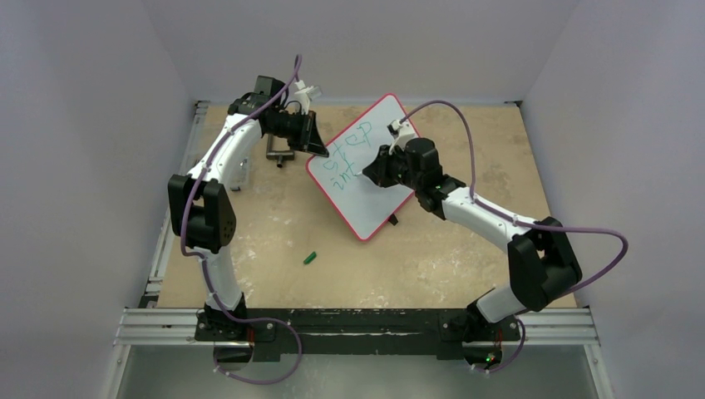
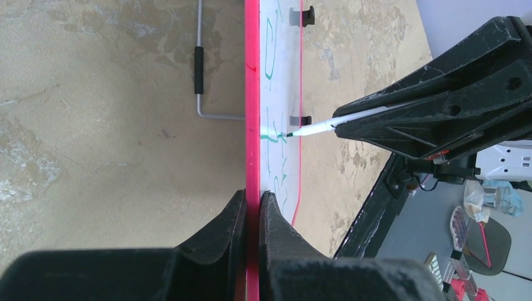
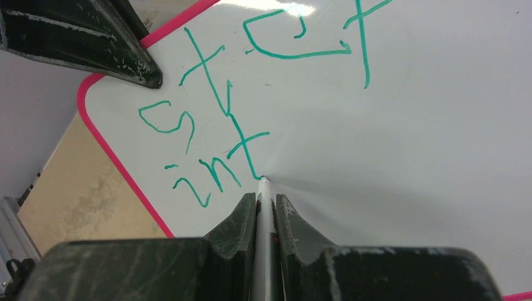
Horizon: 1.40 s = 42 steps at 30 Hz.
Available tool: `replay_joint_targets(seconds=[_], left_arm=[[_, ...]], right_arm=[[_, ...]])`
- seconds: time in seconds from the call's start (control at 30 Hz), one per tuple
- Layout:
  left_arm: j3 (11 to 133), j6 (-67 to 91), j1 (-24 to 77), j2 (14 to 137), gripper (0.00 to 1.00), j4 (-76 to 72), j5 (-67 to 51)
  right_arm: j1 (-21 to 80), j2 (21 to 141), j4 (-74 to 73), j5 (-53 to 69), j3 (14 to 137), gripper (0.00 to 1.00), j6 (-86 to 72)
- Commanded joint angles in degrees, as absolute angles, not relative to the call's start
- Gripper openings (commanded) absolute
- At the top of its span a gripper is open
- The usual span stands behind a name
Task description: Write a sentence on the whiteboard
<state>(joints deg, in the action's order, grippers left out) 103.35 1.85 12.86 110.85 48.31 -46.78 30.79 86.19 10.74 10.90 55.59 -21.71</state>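
Note:
The whiteboard (image 1: 367,206) stands tilted on the table, white with a red rim (image 2: 252,94). My left gripper (image 2: 252,202) is shut on that rim at the board's left edge, one finger on each face. My right gripper (image 3: 266,199) is shut on a white marker (image 3: 264,188). The marker's green tip touches the board's face (image 3: 408,125). The sentence (image 3: 248,143) so reads "step" on one line and "int" below it, in green. The tip rests at the foot of the "t". In the left wrist view the marker (image 2: 320,127) pokes out of the right gripper's fingers (image 2: 439,106).
A small green cap (image 1: 310,258) lies on the tabletop in front of the board. A bent metal wire stand (image 2: 199,63) lies behind the board near the left arm. Grey walls close in the table on three sides.

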Motion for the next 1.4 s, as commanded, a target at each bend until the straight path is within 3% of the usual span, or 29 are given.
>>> replay_joint_targets(seconds=[0.0, 0.63, 1.37], left_arm=[[102.7, -2.2, 14.9, 108.4, 0.00, 48.9, -46.8], [102.5, -2.3, 14.9, 108.1, 0.00, 49.0, -46.7], [102.4, -2.5, 15.2, 107.4, 0.00, 49.1, -46.3]], right_arm=[[30.9, 86.4, 8.3, 6.3, 59.1, 0.00, -21.4], [30.5, 82.1, 9.8, 5.0, 61.0, 0.00, -22.8], [29.9, 87.4, 10.7, 5.6, 62.7, 0.00, -23.8]])
